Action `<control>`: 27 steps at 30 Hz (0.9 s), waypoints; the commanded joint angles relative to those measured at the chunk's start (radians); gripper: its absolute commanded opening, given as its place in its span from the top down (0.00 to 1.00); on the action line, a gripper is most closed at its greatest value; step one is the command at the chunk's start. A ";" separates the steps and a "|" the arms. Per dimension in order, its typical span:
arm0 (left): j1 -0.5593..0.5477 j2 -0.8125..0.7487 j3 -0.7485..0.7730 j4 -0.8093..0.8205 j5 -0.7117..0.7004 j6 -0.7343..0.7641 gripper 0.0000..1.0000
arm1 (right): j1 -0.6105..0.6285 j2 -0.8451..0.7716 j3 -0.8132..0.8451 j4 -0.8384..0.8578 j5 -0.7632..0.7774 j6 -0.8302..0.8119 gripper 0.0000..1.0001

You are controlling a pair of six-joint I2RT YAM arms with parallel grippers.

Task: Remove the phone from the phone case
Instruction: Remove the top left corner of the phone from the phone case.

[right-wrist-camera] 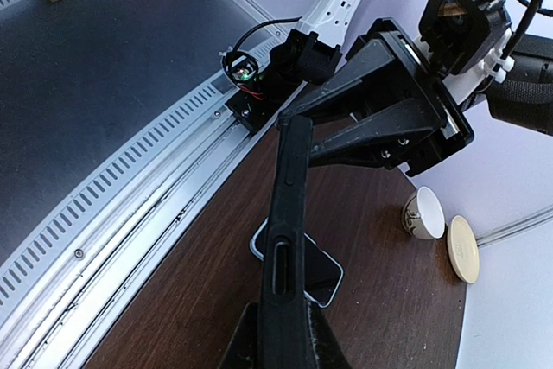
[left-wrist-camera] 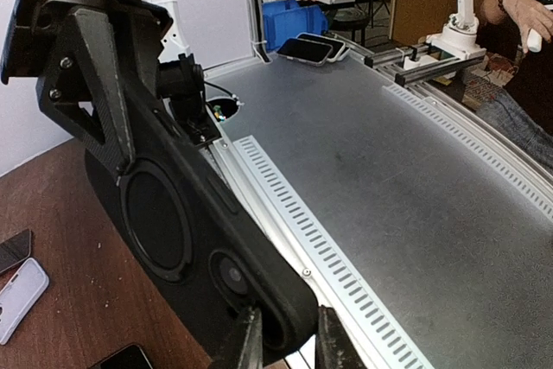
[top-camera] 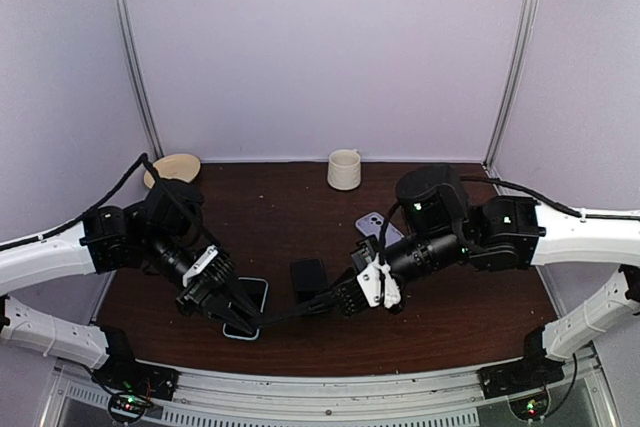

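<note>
Phone case [left-wrist-camera: 173,231], black, was held above the table [top-camera: 270,207] by both ends. The left gripper [top-camera: 246,319] was closed narrowly on one end and the right gripper [top-camera: 326,301] was clamped on the other. Directly beneath the case, a phone [right-wrist-camera: 321,276] with a pale rim was laid flat. Just behind the case a black rectangular object [top-camera: 308,275] was seen. Farther behind the case were set a lilac phone [top-camera: 372,223], partly covered by the right arm, a mug [top-camera: 344,169] and a beige disc [top-camera: 178,165].
</note>
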 commanded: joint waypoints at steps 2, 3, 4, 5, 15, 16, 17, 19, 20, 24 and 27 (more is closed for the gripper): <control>0.013 0.017 0.009 0.115 -0.028 -0.025 0.92 | 0.085 0.015 0.046 0.024 -0.153 -0.090 1.00; 0.015 0.018 0.009 0.115 -0.030 -0.025 0.92 | 0.089 0.016 0.046 0.021 -0.155 -0.090 1.00; 0.014 0.020 0.009 0.115 -0.031 -0.024 0.92 | 0.095 0.018 0.047 0.017 -0.156 -0.090 1.00; 0.014 0.019 0.009 0.114 -0.033 -0.022 0.93 | 0.098 0.020 0.050 0.009 -0.157 -0.091 1.00; 0.015 0.009 0.003 0.112 -0.081 -0.007 0.93 | 0.143 0.027 0.066 -0.042 -0.153 -0.093 1.00; 0.014 0.008 0.005 0.112 -0.085 -0.005 0.93 | 0.145 0.028 0.065 -0.042 -0.148 -0.093 1.00; 0.015 0.007 0.005 0.111 -0.091 -0.005 0.91 | 0.145 0.026 0.063 -0.042 -0.142 -0.093 1.00; 0.015 0.005 0.007 0.110 -0.100 -0.001 0.84 | 0.145 0.022 0.056 -0.037 -0.117 -0.093 1.00; 0.014 0.004 0.006 0.110 -0.102 -0.001 0.80 | 0.144 0.018 0.050 -0.028 -0.099 -0.090 1.00; 0.014 -0.009 0.008 0.110 -0.111 0.004 0.59 | 0.143 0.002 0.011 0.021 0.006 -0.052 1.00; 0.014 -0.032 0.006 0.122 -0.151 0.016 0.50 | 0.136 -0.008 -0.008 0.039 0.089 -0.021 1.00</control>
